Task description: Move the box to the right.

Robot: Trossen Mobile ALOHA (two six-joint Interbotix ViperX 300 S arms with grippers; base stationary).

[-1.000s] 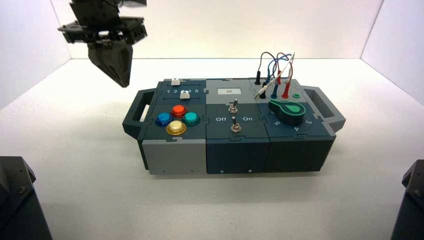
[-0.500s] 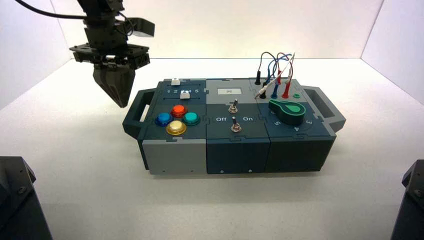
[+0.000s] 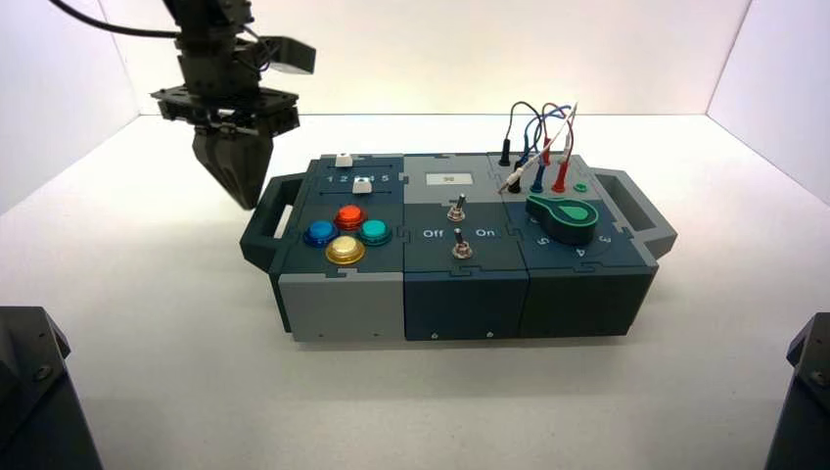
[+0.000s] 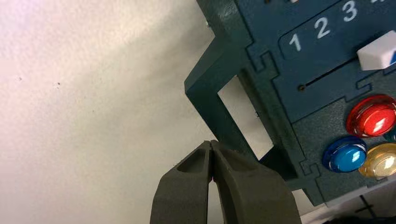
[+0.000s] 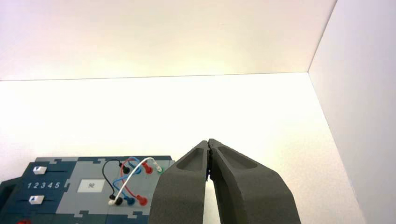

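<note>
The box [image 3: 460, 264] is a wide dark teal-grey panel box on the white table, with a handle at each end. Its left handle [image 3: 266, 217] also shows in the left wrist view [image 4: 210, 88], beside the red, blue and yellow buttons. My left gripper [image 3: 245, 199] is shut and empty, its tip just left of that handle; in the left wrist view [image 4: 211, 143] the tip lies close against the handle's outer bar. My right gripper [image 5: 208, 142] is shut and empty, parked well back from the box [image 5: 93, 191].
White walls [image 3: 59, 88] close the table on the left, back and right. Dark arm bases sit at the front left corner [image 3: 34, 392] and the front right corner [image 3: 803, 392]. Coloured plug wires [image 3: 538, 137] rise from the box's back right.
My left gripper has come down a little beside the box's left handle. The box and right arm have not moved.
</note>
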